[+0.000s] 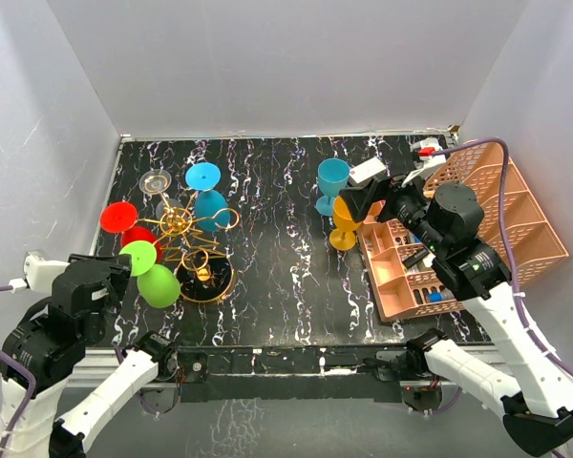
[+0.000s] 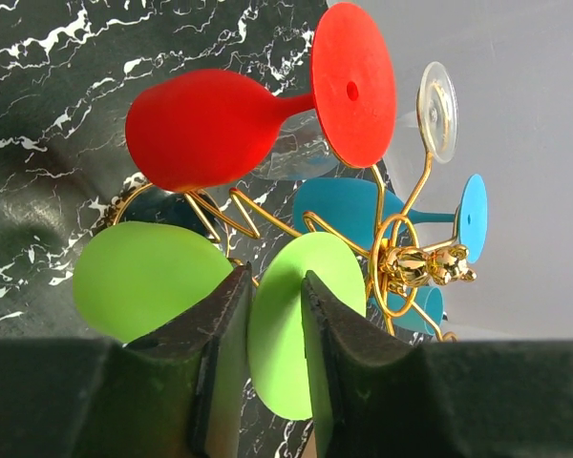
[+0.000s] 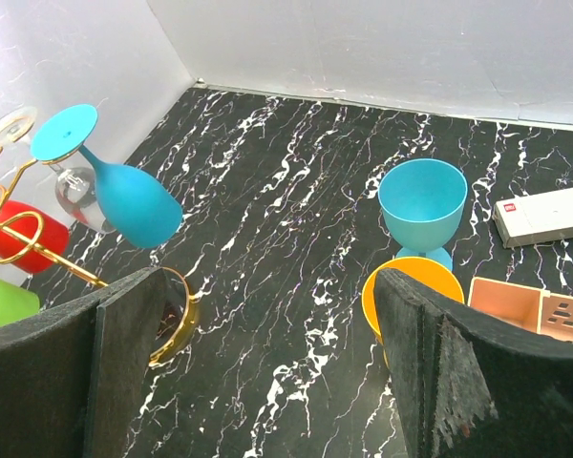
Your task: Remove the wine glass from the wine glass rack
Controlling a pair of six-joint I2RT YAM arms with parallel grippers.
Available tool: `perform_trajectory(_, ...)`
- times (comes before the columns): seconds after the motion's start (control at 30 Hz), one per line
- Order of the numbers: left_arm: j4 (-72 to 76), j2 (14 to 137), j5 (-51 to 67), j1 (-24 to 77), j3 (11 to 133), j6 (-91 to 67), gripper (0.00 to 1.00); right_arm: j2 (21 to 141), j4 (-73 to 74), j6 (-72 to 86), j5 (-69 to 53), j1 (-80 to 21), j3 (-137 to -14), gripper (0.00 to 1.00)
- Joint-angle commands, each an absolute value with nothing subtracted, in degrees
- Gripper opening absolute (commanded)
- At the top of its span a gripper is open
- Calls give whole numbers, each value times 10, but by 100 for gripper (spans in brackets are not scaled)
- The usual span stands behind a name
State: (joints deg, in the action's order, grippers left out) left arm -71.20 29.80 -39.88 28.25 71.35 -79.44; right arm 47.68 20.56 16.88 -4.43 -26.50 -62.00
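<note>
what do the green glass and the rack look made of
Green wine glass: likely plastic or silicone, opaque and matte, no sharp glints. Wine glass rack: apparently metal wire, polished gold, bright highlights on its loops.

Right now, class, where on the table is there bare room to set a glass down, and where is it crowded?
Bare: the middle of the table, between the wine glass rack and the upright blue glass. Crowded: around the organiser.
</note>
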Motion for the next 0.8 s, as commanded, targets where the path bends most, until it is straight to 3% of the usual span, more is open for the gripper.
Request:
perform_trajectory(0.0, -732, 315, -419, 283, 729, -768, 23, 467, 173, 170, -35, -264, -618, 99)
perform_trajectory(0.3, -717, 312, -417, 283, 740, -758, 9, 458, 176, 171, -31, -264, -617, 99)
perform_trajectory(0.77, -596, 284, -395, 283, 726, -730, 0, 455, 181, 171, -28, -264, -618, 99)
